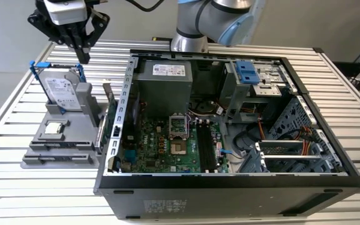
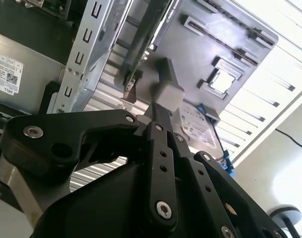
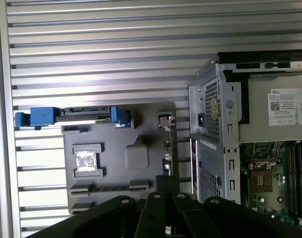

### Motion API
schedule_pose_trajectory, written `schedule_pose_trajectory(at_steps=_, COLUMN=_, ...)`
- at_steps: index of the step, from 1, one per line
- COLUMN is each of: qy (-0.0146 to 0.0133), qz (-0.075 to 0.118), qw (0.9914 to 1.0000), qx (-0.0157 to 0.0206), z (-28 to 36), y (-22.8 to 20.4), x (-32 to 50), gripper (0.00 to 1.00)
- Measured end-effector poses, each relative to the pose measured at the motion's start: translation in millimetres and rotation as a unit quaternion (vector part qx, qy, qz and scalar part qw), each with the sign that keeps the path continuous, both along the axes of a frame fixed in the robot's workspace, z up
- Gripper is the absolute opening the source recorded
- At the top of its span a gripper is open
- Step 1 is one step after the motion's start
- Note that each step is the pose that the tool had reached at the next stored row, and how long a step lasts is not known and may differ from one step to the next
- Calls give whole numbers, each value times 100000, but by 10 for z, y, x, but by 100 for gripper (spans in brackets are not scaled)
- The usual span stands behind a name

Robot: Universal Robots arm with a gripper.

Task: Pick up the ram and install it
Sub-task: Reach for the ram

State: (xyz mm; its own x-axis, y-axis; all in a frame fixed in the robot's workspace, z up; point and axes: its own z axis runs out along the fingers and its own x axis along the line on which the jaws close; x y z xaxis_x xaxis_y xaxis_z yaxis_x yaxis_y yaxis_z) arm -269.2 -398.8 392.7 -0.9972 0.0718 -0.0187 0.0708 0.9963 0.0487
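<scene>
The ram (image 1: 108, 96) is a thin dark green stick standing on edge in the grey holder (image 1: 58, 140), at the end away from the hard drive. It appears edge-on in both wrist views (image 3: 167, 144) (image 2: 141, 54). My gripper (image 1: 84, 57) hangs above the far end of the holder, over the hard drive, well clear of the ram. Its black fingers (image 2: 160, 113) meet at the tips with nothing between them, and they show again in the first wrist view (image 3: 166, 186). The black motherboard slots (image 1: 206, 145) lie inside the open case.
A silver hard drive (image 1: 64, 91) in a blue frame stands upright in the holder, with a small square processor chip (image 1: 55, 126) in front of it. The open computer case (image 1: 230, 187) fills the exterior view's right. Everything rests on a slatted metal table (image 1: 17, 187).
</scene>
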Motion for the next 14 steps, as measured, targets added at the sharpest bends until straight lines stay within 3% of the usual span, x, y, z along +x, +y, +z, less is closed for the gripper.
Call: schedule_pose_trajectory(at_steps=14, qy=-3, qz=0, qw=100000, qx=1, z=0, y=0, x=-174, gripper=0)
